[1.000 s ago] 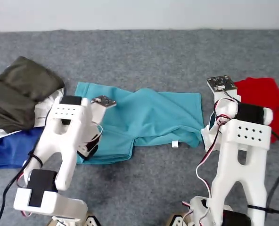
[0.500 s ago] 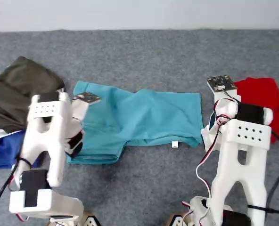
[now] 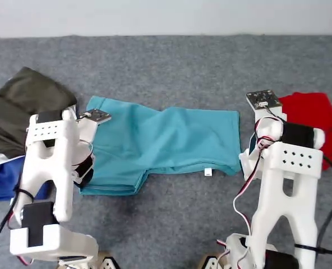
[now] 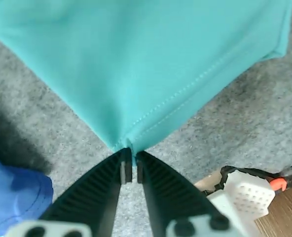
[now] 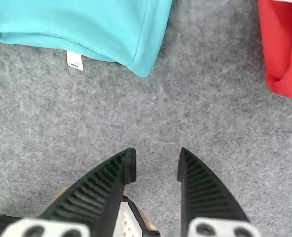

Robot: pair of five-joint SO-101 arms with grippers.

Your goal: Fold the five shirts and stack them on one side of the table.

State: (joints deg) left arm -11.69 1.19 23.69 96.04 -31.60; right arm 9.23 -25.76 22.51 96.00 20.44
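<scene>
**Left arm hauls teal shirt toward the left edge**

Within 1 second the left arm (image 3: 51, 162) has swung toward the bench's left edge. The left gripper (image 4: 130, 168) is pinched tight on the near-left corner of the teal shirt (image 3: 171, 137), and that fold has slid along with it. The right gripper (image 5: 155, 168) hangs with its jaws parted beside the red shirt (image 3: 312, 115). The bench (image 3: 171, 67) is grey felt, with a pale wall (image 3: 166, 17) behind its far edge.
</scene>
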